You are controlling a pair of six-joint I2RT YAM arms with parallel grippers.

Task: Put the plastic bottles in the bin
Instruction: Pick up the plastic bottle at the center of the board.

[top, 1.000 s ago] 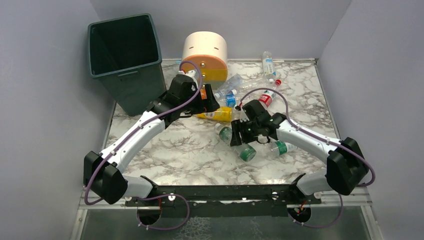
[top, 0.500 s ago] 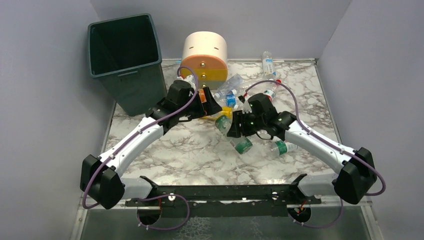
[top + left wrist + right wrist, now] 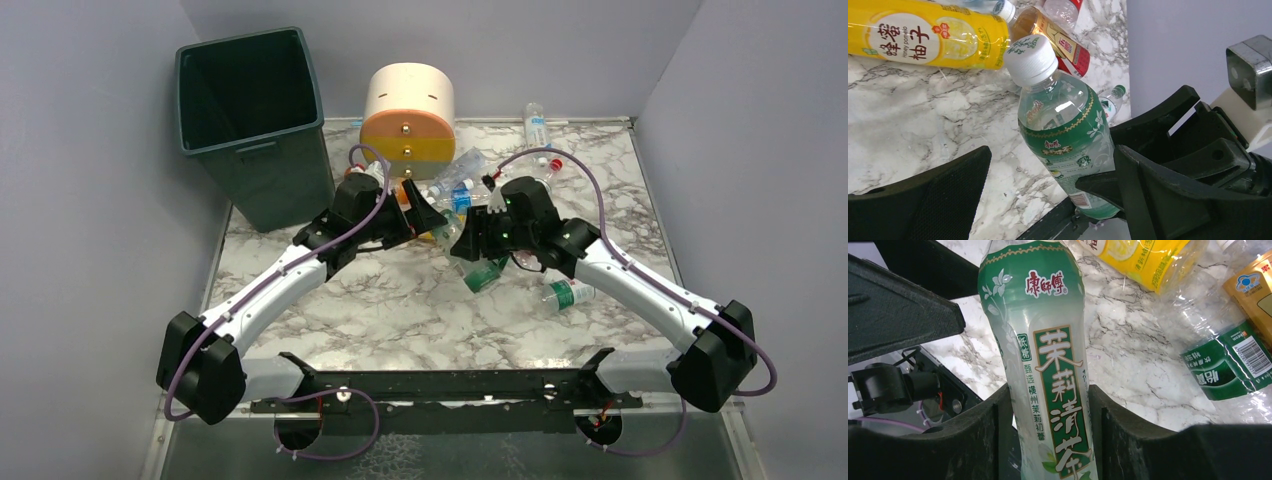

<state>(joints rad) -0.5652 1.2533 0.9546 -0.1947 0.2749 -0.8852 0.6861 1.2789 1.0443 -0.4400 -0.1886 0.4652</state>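
My right gripper (image 3: 468, 246) is shut on a green-labelled bottle (image 3: 484, 272) with a white cap and holds it tilted above the marble table. In the right wrist view the bottle (image 3: 1048, 360) stands between both pads of the right gripper (image 3: 1048, 395). My left gripper (image 3: 424, 215) is open. In the left wrist view the same bottle (image 3: 1063, 125) sits in the left gripper's (image 3: 1050, 150) gap, nearer its right finger. A yellow bottle (image 3: 923, 37) lies just behind. The dark green bin (image 3: 250, 110) stands at the back left, open and upright.
A round cream and orange drawer unit (image 3: 408, 110) stands behind the grippers. Loose bottles lie in a pile beside it (image 3: 460, 175), at the back (image 3: 537, 125), and one with a green label lies under the right arm (image 3: 570, 293).
My right gripper has lifted the green-labelled bottle and carried it back and left, up to the left gripper. My left gripper has shifted slightly right, staying open.
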